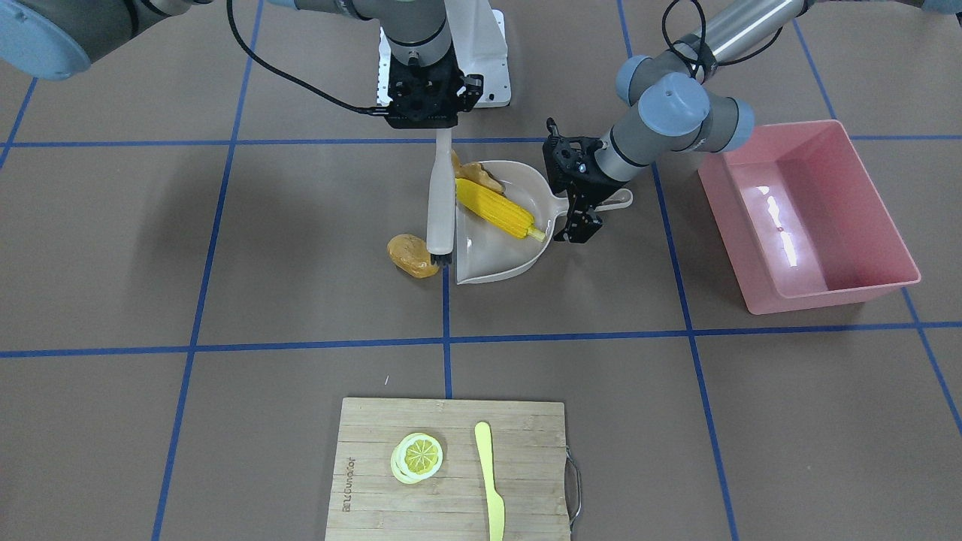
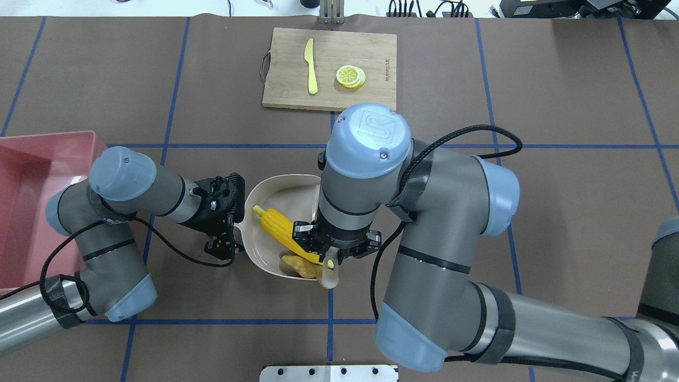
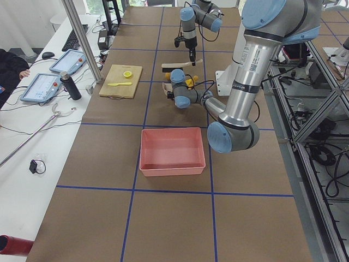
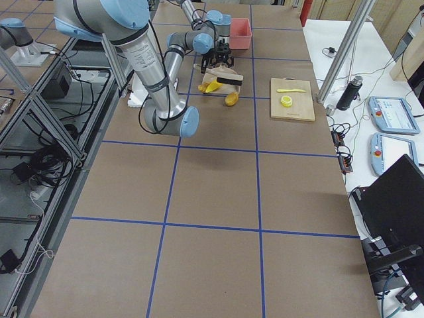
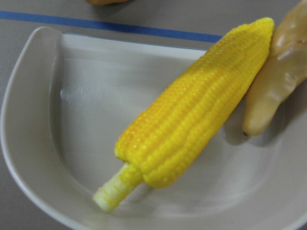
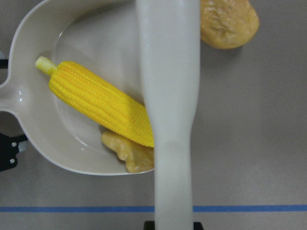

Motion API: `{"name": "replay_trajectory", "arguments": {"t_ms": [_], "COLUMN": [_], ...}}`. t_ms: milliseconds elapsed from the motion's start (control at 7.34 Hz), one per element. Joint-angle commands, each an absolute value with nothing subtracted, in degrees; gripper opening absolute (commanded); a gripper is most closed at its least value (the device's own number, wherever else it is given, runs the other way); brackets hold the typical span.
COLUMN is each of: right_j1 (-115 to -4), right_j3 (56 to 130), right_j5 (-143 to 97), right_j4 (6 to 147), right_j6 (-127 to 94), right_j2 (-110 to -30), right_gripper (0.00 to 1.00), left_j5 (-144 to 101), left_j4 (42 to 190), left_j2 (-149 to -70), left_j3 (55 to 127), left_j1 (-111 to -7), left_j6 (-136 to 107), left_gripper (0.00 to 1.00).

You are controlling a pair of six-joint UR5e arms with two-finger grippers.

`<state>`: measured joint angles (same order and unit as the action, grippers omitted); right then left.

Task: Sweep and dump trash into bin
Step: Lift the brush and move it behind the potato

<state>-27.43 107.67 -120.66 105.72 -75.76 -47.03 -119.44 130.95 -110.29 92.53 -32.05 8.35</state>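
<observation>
Currently the right claw grips the brush, bristles beside the potato; the left claw is open beside the dustpan carrying corn and ginger.

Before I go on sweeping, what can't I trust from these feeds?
- Potato: hidden overhead by the right arm; cut off by the edge in both wrist views.
- Brush bristles: whether they touch the potato is unclear from the front.
- Left hand beside the dustpan handle: finger contact obscured by the hand's body.
- Ginger: partly hidden by the brush.
- Side views: everything too small.
</observation>
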Motion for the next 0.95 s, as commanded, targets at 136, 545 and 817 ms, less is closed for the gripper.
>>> {"name": "replay_trajectory", "arguments": {"t_ms": [136, 545, 817], "right_j1": [-35.1, -28.9, -27.2], "right_j3": [109.7, 109.1, 107.6], "right_j5": [-120.9, -121.2, -121.0], "right_j4": [106.9, 105.2, 105.1], "right_j6": [-61.1, -59.8, -59.9], "right_j2": [-57.1, -60.2, -59.3], "right_gripper": [0.00, 0.00, 0.00], "left_j5": [-119.4, -119.4, -119.4], "left_j4": [131.0, 131.0, 131.0], "left_j2": [-110.3, -110.3, -110.3], "left_j3": [92.3, 92.2, 92.2], "left_j1": [-32.0, -31.8, -31.7], "left_j6": [8.3, 8.3, 8.3], "left_gripper": [0.98, 0.98, 0.98]}}
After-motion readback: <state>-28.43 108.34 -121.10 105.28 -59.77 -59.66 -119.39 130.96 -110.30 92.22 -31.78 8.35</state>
